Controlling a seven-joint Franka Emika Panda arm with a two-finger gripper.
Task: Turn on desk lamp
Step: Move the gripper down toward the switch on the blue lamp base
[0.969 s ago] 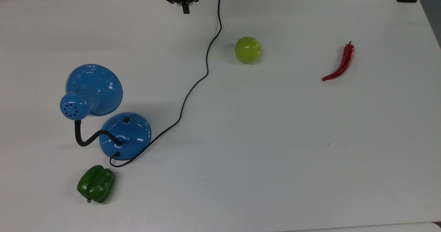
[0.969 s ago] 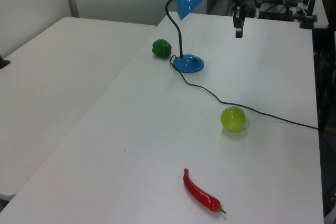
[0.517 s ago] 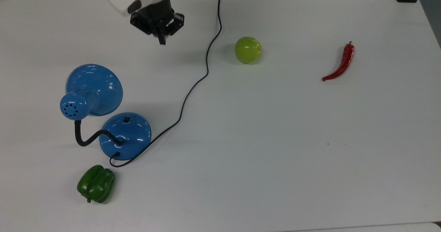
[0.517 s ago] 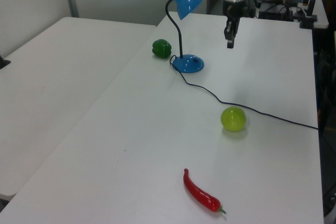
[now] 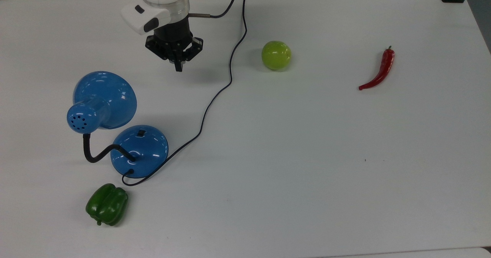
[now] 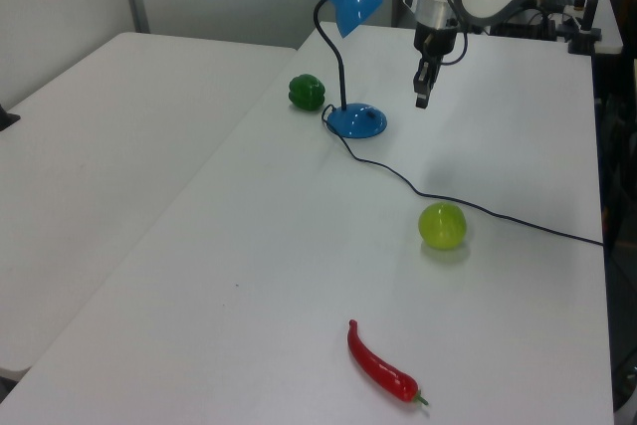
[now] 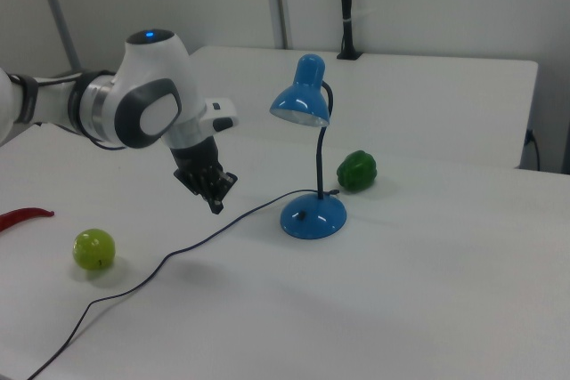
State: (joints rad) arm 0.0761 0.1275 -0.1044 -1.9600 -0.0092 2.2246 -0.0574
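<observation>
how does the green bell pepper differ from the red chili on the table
The green bell pepper is dark green, blocky and lobed; the red chili is red, long, thin and curved. The bell pepper lies next to the desk lamp base; the chili lies alone, far toward the top view's right. Both rest untouched on the white table.

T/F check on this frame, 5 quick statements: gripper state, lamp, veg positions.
1. The gripper is shut, holding nothing. True.
2. The gripper touches the desk lamp. False: it hangs apart from it, short of the base.
3. The green bell pepper lies near the lamp's base. True.
4. The cord runs under the green apple. False: it passes beside it.
5. The red chili sits on the lamp's base. False: it lies far across the table.
</observation>
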